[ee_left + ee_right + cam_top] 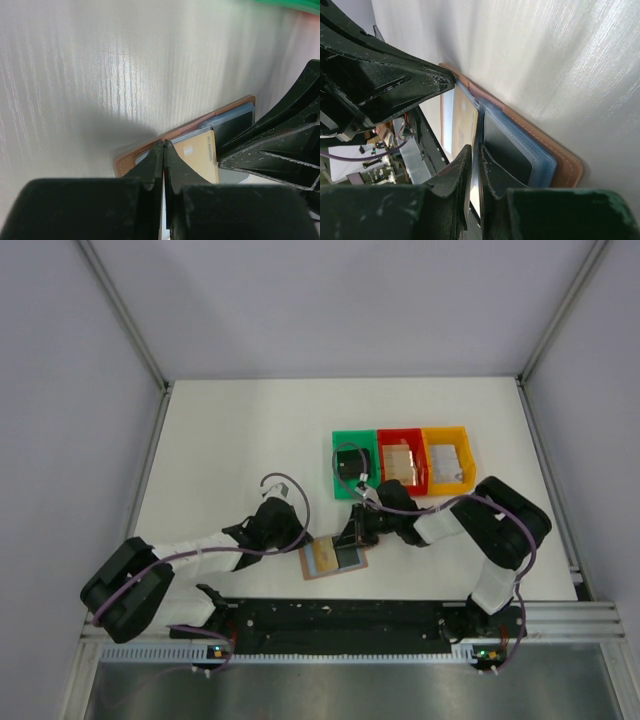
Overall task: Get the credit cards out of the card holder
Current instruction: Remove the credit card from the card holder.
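Note:
The card holder (334, 560) lies open near the table's front edge, brown rim around a blue-grey inside. A tan card (324, 558) sits in its left half and a dark card (349, 557) in its right half. My left gripper (303, 541) is shut, its tips (164, 143) pressing on the holder's left edge (129, 159) beside the tan card (200, 152). My right gripper (356, 536) has its fingers nearly together (475, 149) at the dark card's (507, 147) left edge, with a thin dark edge between them. The holder's rim (560, 160) shows behind.
Green (337, 445), red (402, 434) and yellow (446, 432) bins stand in a row behind the holder. The green one holds a dark flat item (350, 460); the red one holds tan items. The black rail (330, 618) runs along the table's front edge.

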`<state>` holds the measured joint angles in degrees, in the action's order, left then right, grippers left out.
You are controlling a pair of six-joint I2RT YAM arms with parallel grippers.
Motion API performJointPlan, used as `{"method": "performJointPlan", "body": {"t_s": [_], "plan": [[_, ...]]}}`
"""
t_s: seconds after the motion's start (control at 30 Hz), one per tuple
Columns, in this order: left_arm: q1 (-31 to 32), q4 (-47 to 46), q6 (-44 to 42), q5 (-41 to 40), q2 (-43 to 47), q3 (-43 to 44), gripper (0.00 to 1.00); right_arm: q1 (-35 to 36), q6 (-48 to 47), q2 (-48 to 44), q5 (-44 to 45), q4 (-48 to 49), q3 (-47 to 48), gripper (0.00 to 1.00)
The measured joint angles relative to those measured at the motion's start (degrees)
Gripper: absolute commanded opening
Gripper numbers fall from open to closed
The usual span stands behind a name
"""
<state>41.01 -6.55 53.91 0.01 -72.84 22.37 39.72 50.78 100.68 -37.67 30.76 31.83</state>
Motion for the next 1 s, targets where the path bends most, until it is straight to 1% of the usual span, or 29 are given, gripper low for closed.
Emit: {"method": "performJointPlan", "body": {"t_s": [0.2, 0.3, 0.33, 0.57, 0.8, 1.0], "plan": [[0.0, 0.0, 0.0, 0.0, 0.0, 0.0, 0.00, 0.6, 0.5, 1.1, -0.2, 0.4, 0.9, 0.09], [0.0, 0.0, 0.0, 0.1, 0.0, 0.0, 0.00, 0.8, 1.0, 1.8, -0.5, 1.2, 0.9, 0.01], [0.0, 0.0, 0.0, 0.1, 0.0, 0.0, 0.00, 0.8, 1.1, 2.0, -0.6, 1.4, 0.9, 0.00], [-0.1, -0.3, 0.1, 0.2, 0.0, -0.2, 0.00, 0.5, 1.6, 2.3, -0.9, 1.8, 0.9, 0.00], [-0.5, -1.5, 0.4, 0.7, 0.0, -0.8, 0.00, -2.2, 1.4, 2.3, -3.8, 5.3, -1.5, 0.00], [-0.6, -1.9, 0.4, 0.8, 0.0, -1.0, 0.00, -2.8, 1.3, 2.3, -4.7, 6.1, -1.9, 0.00]]}}
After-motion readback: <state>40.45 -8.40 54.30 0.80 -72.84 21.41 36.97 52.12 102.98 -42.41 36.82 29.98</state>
